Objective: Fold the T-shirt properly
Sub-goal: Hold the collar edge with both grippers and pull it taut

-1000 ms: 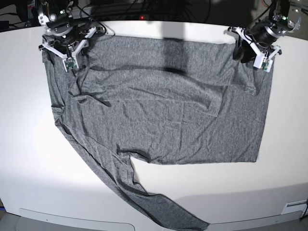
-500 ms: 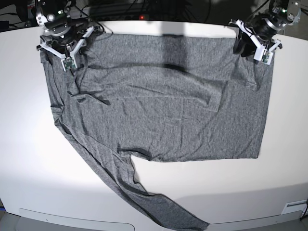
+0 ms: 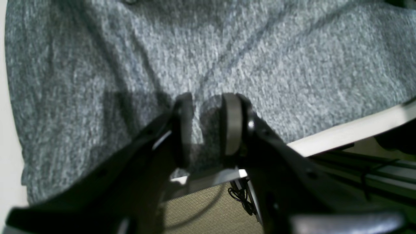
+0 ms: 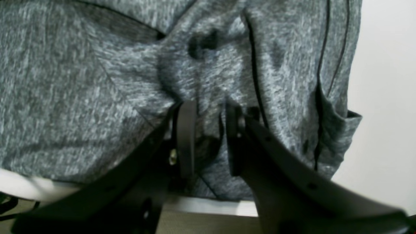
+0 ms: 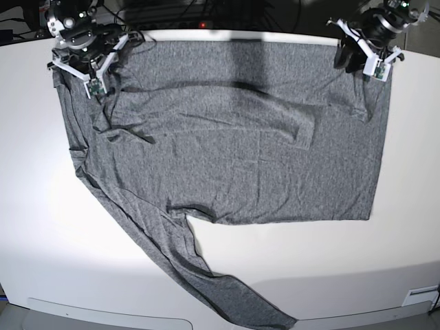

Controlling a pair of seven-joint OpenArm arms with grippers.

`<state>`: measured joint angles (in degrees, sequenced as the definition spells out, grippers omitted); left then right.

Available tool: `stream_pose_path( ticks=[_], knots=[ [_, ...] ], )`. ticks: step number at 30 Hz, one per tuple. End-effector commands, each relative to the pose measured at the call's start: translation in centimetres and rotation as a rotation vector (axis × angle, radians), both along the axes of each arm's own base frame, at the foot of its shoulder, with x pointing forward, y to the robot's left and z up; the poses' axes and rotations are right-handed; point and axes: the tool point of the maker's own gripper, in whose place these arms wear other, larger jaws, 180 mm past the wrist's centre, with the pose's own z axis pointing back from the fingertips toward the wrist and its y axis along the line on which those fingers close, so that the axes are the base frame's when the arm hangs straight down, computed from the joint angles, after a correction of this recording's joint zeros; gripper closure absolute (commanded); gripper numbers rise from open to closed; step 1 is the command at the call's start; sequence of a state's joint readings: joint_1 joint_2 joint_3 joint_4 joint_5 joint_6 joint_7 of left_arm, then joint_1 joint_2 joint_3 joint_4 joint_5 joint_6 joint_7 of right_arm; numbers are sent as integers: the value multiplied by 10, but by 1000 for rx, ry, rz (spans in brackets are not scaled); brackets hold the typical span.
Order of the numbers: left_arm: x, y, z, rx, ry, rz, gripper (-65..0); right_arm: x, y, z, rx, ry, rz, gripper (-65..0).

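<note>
The heather-grey T-shirt (image 5: 234, 151) is held up at its far corners, the rest lying on the white table (image 5: 316, 268). One long sleeve (image 5: 206, 275) trails to the front edge. My left gripper (image 5: 359, 56) is at the shirt's far right corner. In the left wrist view it (image 3: 206, 126) is shut on the T-shirt's (image 3: 227, 48) far edge. My right gripper (image 5: 93, 72) is at the far left corner. In the right wrist view it (image 4: 209, 136) is shut on a bunched fold of the T-shirt (image 4: 81, 81). The neck label is hidden.
The table's far edge (image 3: 351, 130) runs right behind both grippers, with dark cables (image 5: 199, 14) beyond it. A small white object (image 5: 419, 295) sits at the front right corner. Bare tabletop lies left, right and in front of the shirt.
Both grippers have moved toward the table's far edge, and the shirt's far edge has moved back with them. The shirt body lies flatter.
</note>
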<state>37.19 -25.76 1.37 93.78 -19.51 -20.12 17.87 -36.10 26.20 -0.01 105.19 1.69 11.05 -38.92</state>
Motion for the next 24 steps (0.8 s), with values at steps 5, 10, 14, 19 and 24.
stream_pose_path(
  ticks=[5,10,14,19,24],
  knots=[
    [-90,27,-41,188,385,-82,-159,-15,-3,1,-24,66,2,-164],
    [-91,27,-41,189,390,-83,-159,-12,-10,10,-73,40,20,-164],
    [-86,26,-40,181,364,-80,-159,-4,-21,16,-80,3,-9,-164],
    [-83,24,-38,181,360,-85,-159,-1,-21,17,-48,-9,-36,-164],
    [-77,20,-32,181,345,-96,-159,1,-17,17,-20,-16,-42,-164]
  ],
)
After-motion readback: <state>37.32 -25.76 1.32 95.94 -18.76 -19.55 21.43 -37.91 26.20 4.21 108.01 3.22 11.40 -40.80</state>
